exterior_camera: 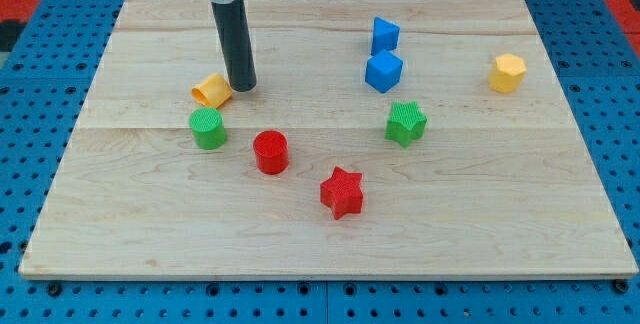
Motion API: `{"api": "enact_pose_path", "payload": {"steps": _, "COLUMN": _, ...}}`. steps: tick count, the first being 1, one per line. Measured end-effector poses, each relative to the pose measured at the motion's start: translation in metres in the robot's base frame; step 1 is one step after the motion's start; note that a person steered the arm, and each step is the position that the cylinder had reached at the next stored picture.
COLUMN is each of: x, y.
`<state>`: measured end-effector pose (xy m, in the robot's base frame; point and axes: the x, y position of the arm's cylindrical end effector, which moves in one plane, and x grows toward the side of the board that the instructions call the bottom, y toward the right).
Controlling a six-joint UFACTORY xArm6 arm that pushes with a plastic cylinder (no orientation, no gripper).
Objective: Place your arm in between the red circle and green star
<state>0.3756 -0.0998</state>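
The red circle (270, 152) lies left of the board's middle. The green star (405, 123) lies to its right, a little higher in the view. My tip (242, 87) rests on the board above and left of the red circle, far left of the green star. It stands just right of a yellow block (211, 90), close to touching it. The gap between red circle and green star holds no rod.
A green circle (208, 128) lies left of the red circle. A red star (342, 193) lies below the gap. Two blue blocks (384, 36) (383, 71) sit above the green star. A yellow hexagon (507, 73) is at the right. The wooden board (330, 254) has a blue pegboard around it.
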Motion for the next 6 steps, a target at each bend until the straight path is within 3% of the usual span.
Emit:
{"api": "enact_pose_path", "payload": {"steps": 4, "x": 0.000, "y": -0.040}}
{"api": "enact_pose_path", "payload": {"steps": 5, "x": -0.019, "y": 0.033}}
{"api": "enact_pose_path", "payload": {"steps": 6, "x": 0.019, "y": 0.085}}
